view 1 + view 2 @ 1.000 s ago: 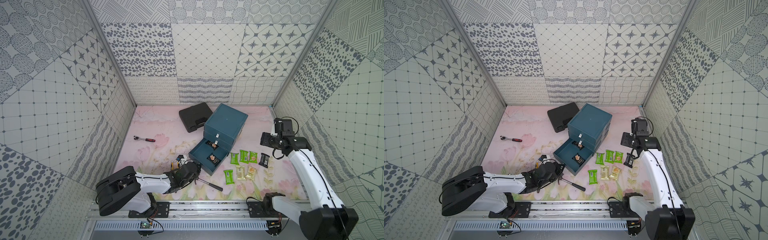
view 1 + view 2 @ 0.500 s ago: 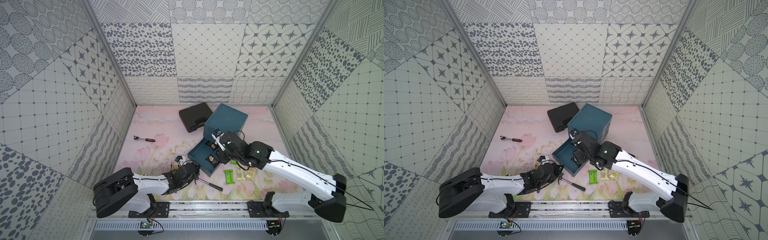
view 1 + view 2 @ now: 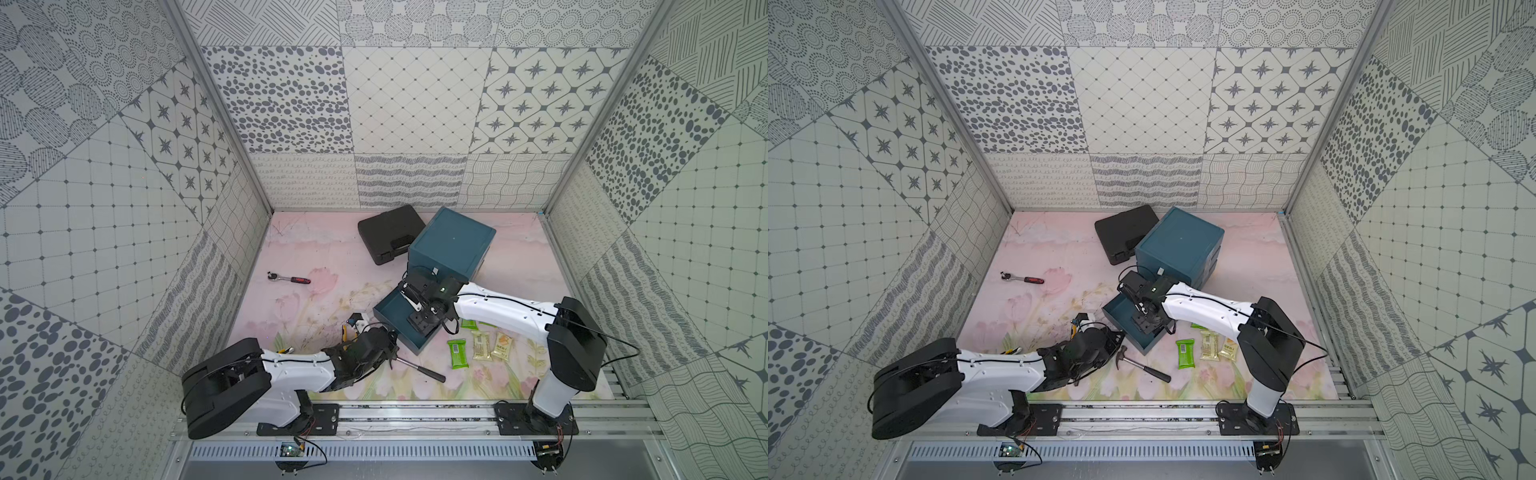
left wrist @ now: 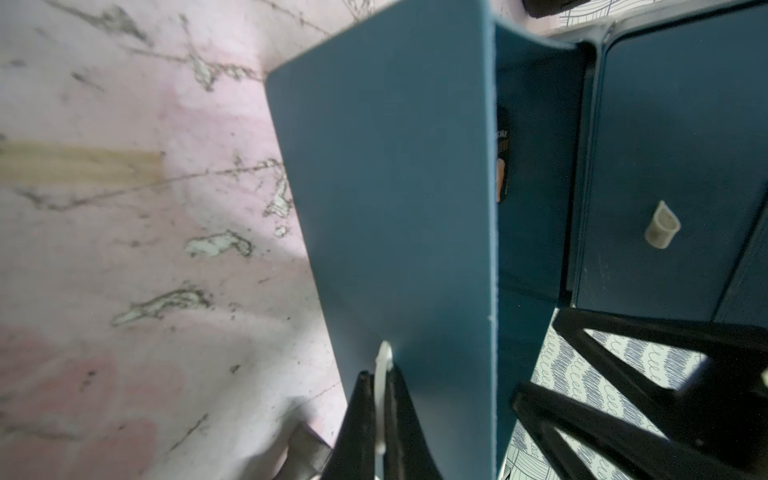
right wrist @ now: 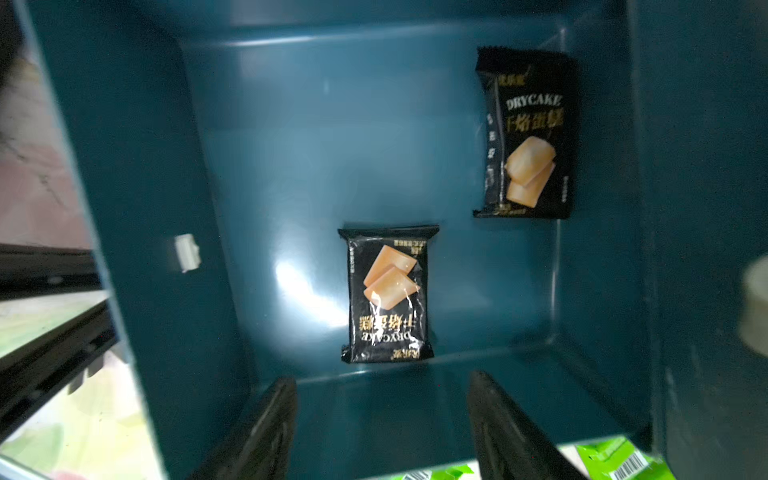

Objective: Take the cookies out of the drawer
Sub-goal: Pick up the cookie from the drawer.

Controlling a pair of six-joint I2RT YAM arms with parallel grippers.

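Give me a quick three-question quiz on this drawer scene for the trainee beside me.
1. How many black cookie packets lie in the open drawer?
2. True or false: the right gripper holds a packet.
3. The left gripper is shut on: A the hammer, B the drawer's white handle, C the ratchet?
Key: 1 two; 2 false, its jaws stand open and empty above the drawer; 3 B.

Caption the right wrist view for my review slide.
Open right gripper poised above two black cookie packets lying apart inside the blue drawer.
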